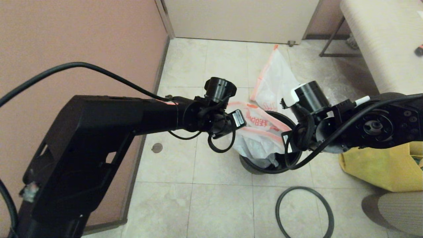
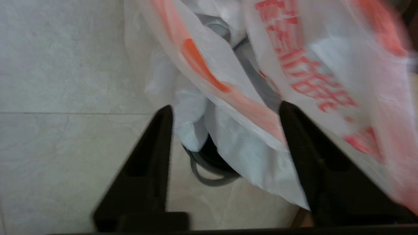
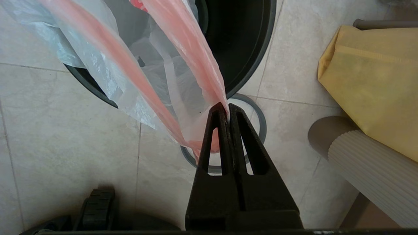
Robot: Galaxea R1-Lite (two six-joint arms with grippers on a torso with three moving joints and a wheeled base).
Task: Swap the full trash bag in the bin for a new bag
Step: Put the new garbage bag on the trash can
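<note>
From my seat the light is soft, warm and even, with no glare on the floor tiles point(image 1: 205, 205). The bag point(image 2: 326, 81) beside the left gripper point(image 2: 225, 112) smears with motion blur (worst at its far edge). Faint shadows pool under the right gripper point(image 3: 227, 107).
</note>
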